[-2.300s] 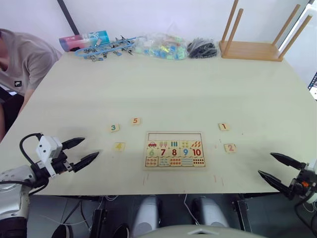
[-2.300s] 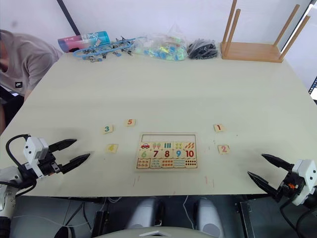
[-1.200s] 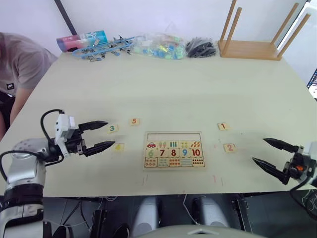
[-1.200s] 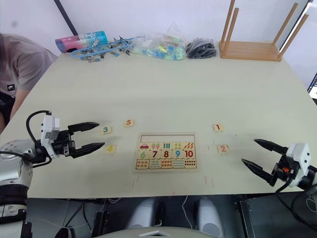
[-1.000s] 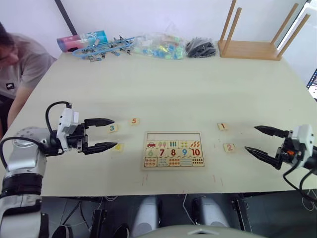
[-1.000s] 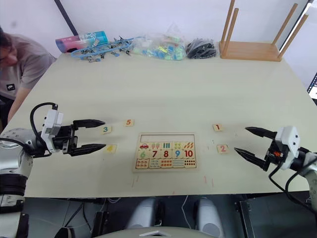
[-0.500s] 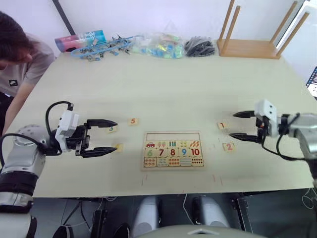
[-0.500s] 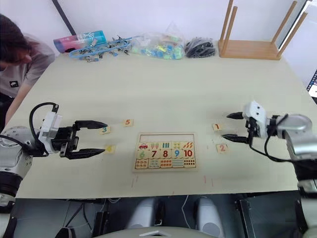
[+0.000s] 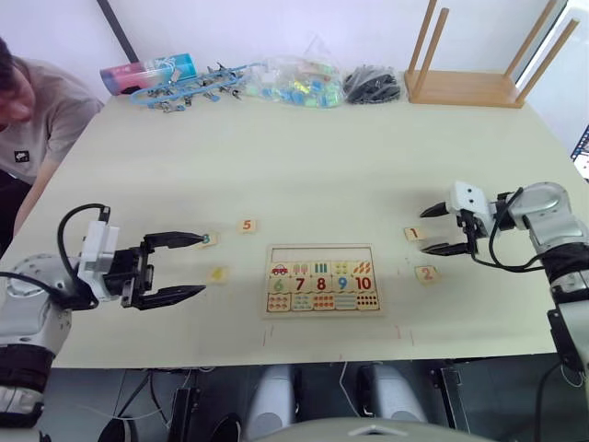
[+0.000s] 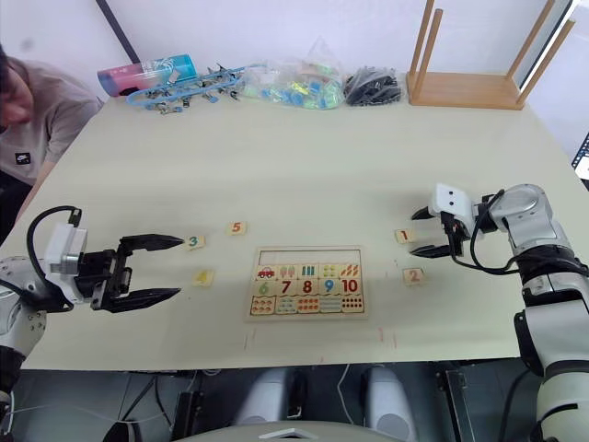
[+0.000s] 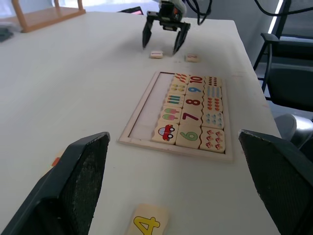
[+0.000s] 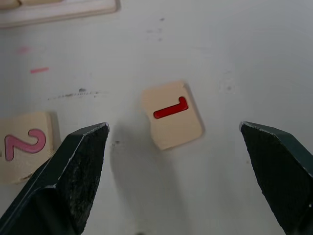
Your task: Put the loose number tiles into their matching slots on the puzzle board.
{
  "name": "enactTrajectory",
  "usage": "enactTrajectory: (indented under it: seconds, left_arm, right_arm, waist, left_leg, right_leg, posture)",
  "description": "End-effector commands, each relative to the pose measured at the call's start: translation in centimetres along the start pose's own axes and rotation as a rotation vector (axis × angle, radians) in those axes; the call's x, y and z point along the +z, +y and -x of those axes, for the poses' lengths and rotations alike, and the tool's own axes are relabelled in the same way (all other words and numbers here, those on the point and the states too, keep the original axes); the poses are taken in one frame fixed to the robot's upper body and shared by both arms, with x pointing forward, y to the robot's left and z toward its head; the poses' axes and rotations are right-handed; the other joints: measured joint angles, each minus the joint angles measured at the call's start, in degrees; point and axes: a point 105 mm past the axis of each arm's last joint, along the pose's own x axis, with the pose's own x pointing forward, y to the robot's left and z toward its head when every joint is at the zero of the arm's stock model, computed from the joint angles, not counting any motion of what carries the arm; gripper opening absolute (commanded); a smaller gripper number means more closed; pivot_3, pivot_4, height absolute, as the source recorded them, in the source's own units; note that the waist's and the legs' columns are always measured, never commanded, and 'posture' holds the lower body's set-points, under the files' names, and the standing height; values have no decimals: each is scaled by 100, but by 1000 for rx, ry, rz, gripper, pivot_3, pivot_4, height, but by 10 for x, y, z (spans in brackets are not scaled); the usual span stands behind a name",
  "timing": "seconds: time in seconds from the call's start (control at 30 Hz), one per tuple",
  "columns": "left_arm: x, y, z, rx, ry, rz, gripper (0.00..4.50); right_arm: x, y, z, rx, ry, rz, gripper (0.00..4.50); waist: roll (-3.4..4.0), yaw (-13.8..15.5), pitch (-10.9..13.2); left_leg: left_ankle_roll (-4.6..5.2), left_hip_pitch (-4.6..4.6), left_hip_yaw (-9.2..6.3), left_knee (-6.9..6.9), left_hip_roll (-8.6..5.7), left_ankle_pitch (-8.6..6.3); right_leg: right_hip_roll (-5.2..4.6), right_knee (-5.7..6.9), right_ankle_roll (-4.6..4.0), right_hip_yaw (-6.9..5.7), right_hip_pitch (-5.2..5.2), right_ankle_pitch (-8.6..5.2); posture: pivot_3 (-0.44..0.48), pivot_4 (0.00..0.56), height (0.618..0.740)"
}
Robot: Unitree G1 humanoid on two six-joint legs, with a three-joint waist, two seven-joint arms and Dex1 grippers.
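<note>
R gripper (image 10: 425, 232) wide open, empty, over tile 1 (image 12: 172, 114), just R of puzzle board (image 9: 322, 279) | L gripper (image 9: 189, 267) wide open, empty, near tile 4 (image 11: 148, 223) | tile 1 prob. light, hard, thin, flat; pinch 2 side edges

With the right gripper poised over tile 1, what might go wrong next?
The right gripper is open around tile 1, which lies flat and askew between the fingers; closing could skid or flip it. Tile 2 lies close by and could get nudged. The empty slot row looks shallow, so a tilted tile may not seat.
</note>
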Motion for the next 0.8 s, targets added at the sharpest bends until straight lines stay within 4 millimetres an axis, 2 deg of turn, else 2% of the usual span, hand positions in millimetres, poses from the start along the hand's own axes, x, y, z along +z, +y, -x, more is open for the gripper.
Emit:
enactTrajectory:
  seconds: [0.03,0.3,0.47,0.57,0.6,0.67,0.7,0.8]
  left_arm:
    - [10,-3,8,2,-20,-53,4500]
    - [11,-8,12,28,-43,-56,4500]
    - [11,-10,11,34,-49,-52,4500]
    - [12,-12,12,36,-54,-53,4500]
    - [12,-12,12,37,-55,-52,4500]
    - [12,-13,12,38,-55,-49,4500]
    - [12,-13,12,39,-55,-47,4500]
    - [12,-13,12,43,-56,-44,4500]
  right_arm:
    - [10,-5,3,-3,-18,72,4488]
    - [15,-8,-3,8,-40,75,4488]
    - [8,-5,-6,39,-16,45,4488]
    - [2,-3,-6,47,12,21,3708]
    - [1,-3,-6,48,15,14,3134]
    - [1,-3,-6,45,16,6,2554]
    - [0,-3,-6,45,17,5,2053]
    - [1,-3,-5,37,6,11,919]
  waist:
    - [0,-6,0]
    - [-1,-9,0]
    - [-1,-10,-1]
    - [-2,-2,-1]
    - [-2,-4,-1]
    - [-2,-11,-1]
    - [-2,-12,-1]
    - [-3,-7,-2]
  left_leg:
    - [0,1,5,0,1,0]
    - [-1,6,21,1,4,1]
    - [-3,6,27,1,4,1]
    - [-3,6,27,1,4,2]
    - [-3,7,29,2,4,2]
    - [-3,9,31,2,4,1]
    - [-3,11,32,2,4,1]
    - [-3,13,32,2,5,1]
  right_leg:
    - [0,0,0,1,0,0]
    - [0,3,0,8,0,1]
    - [-1,4,0,11,-2,1]
    - [-1,4,0,11,-2,1]
    - [-1,5,0,12,-2,1]
    - [-2,5,1,15,-2,1]
    - [-1,6,0,15,-2,1]
    - [0,9,0,15,-2,1]
  posture:
    - [0,150,737]
    - [0,150,737]
    - [0,150,737]
    - [0,150,737]
    - [0,150,737]
    - [0,150,737]
    - [0,150,737]
    - [0,150,737]
